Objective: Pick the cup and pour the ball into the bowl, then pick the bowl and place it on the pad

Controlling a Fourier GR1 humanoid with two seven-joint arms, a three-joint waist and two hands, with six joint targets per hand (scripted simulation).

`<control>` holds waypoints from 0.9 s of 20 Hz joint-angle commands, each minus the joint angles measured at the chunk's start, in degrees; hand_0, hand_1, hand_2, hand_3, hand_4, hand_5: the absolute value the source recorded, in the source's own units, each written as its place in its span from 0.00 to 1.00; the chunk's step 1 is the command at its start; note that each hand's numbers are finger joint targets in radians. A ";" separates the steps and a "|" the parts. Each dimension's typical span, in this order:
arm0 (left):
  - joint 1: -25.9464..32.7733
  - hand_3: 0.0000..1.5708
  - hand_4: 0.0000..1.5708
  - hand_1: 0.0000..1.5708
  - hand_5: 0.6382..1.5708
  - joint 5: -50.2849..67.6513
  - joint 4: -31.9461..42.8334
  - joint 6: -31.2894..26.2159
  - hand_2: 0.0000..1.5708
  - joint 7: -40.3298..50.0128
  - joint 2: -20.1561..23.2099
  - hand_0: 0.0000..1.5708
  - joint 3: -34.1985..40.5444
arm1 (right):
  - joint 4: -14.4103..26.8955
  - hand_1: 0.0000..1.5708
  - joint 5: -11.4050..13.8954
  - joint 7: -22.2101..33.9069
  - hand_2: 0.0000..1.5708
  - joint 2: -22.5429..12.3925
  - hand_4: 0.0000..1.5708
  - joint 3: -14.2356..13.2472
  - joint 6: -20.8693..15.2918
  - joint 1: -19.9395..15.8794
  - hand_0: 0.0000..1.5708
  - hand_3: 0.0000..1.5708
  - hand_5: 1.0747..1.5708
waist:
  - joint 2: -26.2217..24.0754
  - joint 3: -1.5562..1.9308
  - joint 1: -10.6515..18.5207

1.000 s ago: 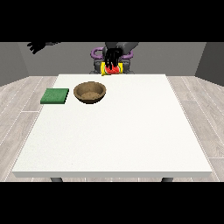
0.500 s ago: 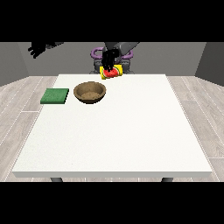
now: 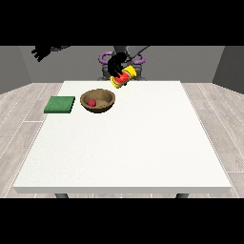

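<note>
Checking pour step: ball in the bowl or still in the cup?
In the bowl: a red ball lies inside it; the tipped cup hangs above.

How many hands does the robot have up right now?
2. One hand is above the table's far edge, curled round the tilted yellow cup near the bowl. The other hand is raised off to the view's left, holding nothing.

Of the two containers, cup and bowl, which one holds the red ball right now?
The wooden bowl on the table: the red ball lies inside it. The yellow cup is held tilted above the table by the hand at the view's right.
</note>
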 commanded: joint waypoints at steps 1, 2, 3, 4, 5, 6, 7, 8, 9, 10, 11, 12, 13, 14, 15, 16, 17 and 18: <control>-1.67 1.00 0.80 0.96 0.94 -4.33 2.53 -5.86 1.00 -2.79 1.69 0.96 -3.05 | -0.06 0.00 -1.07 1.10 0.00 0.03 0.31 -0.43 -0.05 0.00 0.00 0.18 1.00 | -1.18 -0.04 -0.66; -2.23 1.00 0.80 0.96 0.93 -5.76 2.92 -5.15 1.00 -2.31 1.72 0.96 -3.22 | -1.14 0.00 -0.89 1.32 0.00 0.47 0.30 0.43 -0.16 -0.90 0.00 0.17 1.00 | 0.10 -0.06 -1.27; -0.12 1.00 0.80 0.96 0.94 -7.48 0.54 -4.04 1.00 -1.39 0.53 0.96 -4.43 | 1.23 0.00 -1.29 -0.25 0.00 -1.76 0.30 -1.83 0.86 0.12 0.00 0.19 1.00 | 0.14 -0.05 1.20; -1.29 1.00 0.80 0.96 0.94 -6.80 -0.81 -7.52 1.00 -3.58 -0.89 0.96 -3.59 | 2.64 0.00 -0.91 0.85 0.00 -1.72 0.30 -1.72 -0.01 0.16 0.00 0.20 1.00 | -0.88 -0.05 2.61; -1.35 1.00 0.80 0.96 0.93 -7.44 -0.46 -6.59 1.00 -3.76 0.92 0.96 -2.28 | 1.83 0.00 -1.39 0.85 0.00 -2.73 0.30 -2.15 0.79 0.19 0.00 0.18 1.00 | -0.16 -0.06 1.70; -2.00 1.00 0.80 0.96 0.93 -7.32 0.11 -7.99 1.00 -3.93 0.78 0.96 -0.77 | 0.54 0.00 -1.01 -0.56 0.00 -1.91 0.30 -1.33 1.76 1.73 0.00 0.19 1.00 | -0.03 -0.06 0.00; -0.97 1.00 0.81 0.97 0.93 -9.14 -1.99 -6.35 1.00 -4.15 0.26 0.97 -2.17 | 2.28 0.00 -2.21 1.38 0.00 -3.18 0.29 -2.77 0.58 -0.74 0.00 0.18 1.00 | 0.12 -0.07 2.43; -1.30 1.00 0.81 0.97 0.93 -10.43 -1.59 -8.34 1.00 -2.10 -1.50 0.97 -1.91 | 1.63 0.00 -0.65 -2.20 0.00 -1.22 0.30 -1.63 0.34 0.33 0.00 0.19 1.00 | 1.07 -0.06 1.93; -1.76 1.00 0.81 0.97 0.92 -9.19 -1.07 -7.98 1.00 -5.50 1.58 0.97 -0.82 | -0.59 0.00 1.12 -3.05 0.00 2.85 0.31 0.89 -1.27 3.74 0.00 0.19 1.00 | -0.99 -0.07 0.42; -0.32 1.00 0.82 0.96 0.91 -10.34 -0.53 -5.93 1.00 -4.91 2.72 0.96 -0.23 | -1.10 0.00 -1.86 2.73 0.00 -0.54 0.32 -0.34 -0.58 -0.25 0.00 0.19 1.00 | 0.03 -0.08 0.80; -0.80 1.00 0.82 0.96 0.92 -11.17 -2.32 -9.64 1.00 -4.92 -1.27 0.96 -0.76 | 0.30 0.00 -0.98 1.10 0.00 -0.65 0.32 -0.41 -0.47 0.23 0.00 0.15 1.00 | -0.18 -0.07 1.63; 0.11 1.00 0.82 0.96 0.92 -11.01 -0.60 -5.78 1.00 -2.91 0.82 0.96 1.31 | -0.88 0.00 -3.00 2.79 0.00 -1.15 0.32 -1.24 -0.56 -1.73 0.00 0.15 1.00 | 2.55 -0.08 0.42; 1.42 1.00 0.82 0.97 0.91 -9.13 -3.99 -4.18 1.00 -7.67 3.90 0.97 2.02 | 0.06 0.00 -0.76 0.74 0.00 -0.26 0.32 -0.54 -0.60 2.43 0.00 0.15 1.00 | -0.93 -0.08 2.89; 3.60 1.00 0.81 0.97 0.92 -8.98 -3.63 -4.06 1.00 -5.06 2.23 0.97 2.81 | -1.15 0.00 -1.01 0.68 0.00 0.70 0.32 -0.39 -1.72 1.78 0.00 0.15 1.00 | -0.51 -0.08 2.54; 3.16 1.00 0.80 0.98 0.94 -4.36 -5.94 -1.30 1.00 -4.69 1.93 0.98 6.34 | 0.91 0.00 -1.55 -1.56 0.00 -0.74 0.32 -2.01 0.78 3.69 0.00 0.15 1.00 | 0.35 -0.08 3.31; 6.98 1.00 0.74 0.97 0.96 -0.70 -7.78 4.55 1.00 -4.30 1.96 0.97 8.69 | -0.05 0.00 -0.94 0.07 0.00 -0.64 0.32 -2.12 -2.45 1.71 0.00 0.15 1.00 | 1.04 -0.23 6.14; 6.05 1.00 0.73 0.91 0.92 3.91 -9.42 5.25 1.00 -6.13 3.52 0.91 13.42 | 0.05 0.00 -1.39 0.29 0.00 -1.99 0.32 -3.02 -1.55 2.86 0.00 0.15 1.00 | -1.06 -0.28 6.50; 7.45 1.00 0.65 0.85 0.97 5.36 -10.60 6.07 1.00 -4.84 0.77 0.85 14.24 | -0.10 0.00 -0.76 0.78 0.00 -0.87 0.33 -2.21 -2.91 2.29 0.00 0.20 1.00 | -0.92 -0.27 7.37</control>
